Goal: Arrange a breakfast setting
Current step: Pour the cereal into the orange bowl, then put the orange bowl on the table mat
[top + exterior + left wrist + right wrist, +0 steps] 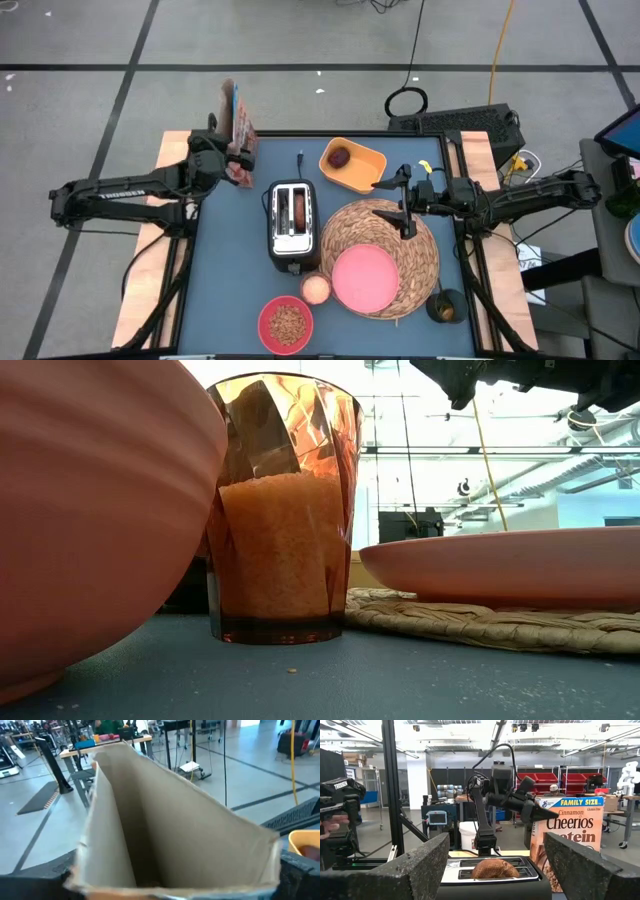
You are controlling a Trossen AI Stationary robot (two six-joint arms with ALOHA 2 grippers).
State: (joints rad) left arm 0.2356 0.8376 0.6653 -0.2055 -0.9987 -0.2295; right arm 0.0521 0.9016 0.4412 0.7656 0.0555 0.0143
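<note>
the right gripper (pixel 408 205) is hanging over the far edge of the placemat (pixel 410 270), its jaws standing open and empty, and it is facing the toaster (pixel 291 222) across the table (pixel 225 280). in the right wrist view the bread (pixel 495 868) is showing straight ahead between the two fingers, poking up out of a toaster slot, so the coming reach looks like a level run toward the toaster; the left gripper is the nearer one to it.

the left gripper (pixel 238 150) is sitting at the far left corner of the table, wide open at the cereal box (pixel 236 115), whose open top is filling the left wrist view.

the plate (pixel 365 278) is lying bare on the placemat. the yellow dish (pixel 368 172) beyond the mat is holding the fruit (pixel 340 157). the bowl (pixel 286 325) near the front edge is holding brown cereal, and the cup (pixel 284 510) beside it is holding something orange. a dark jar (pixel 445 307) is standing just off the mat's right edge.
</note>
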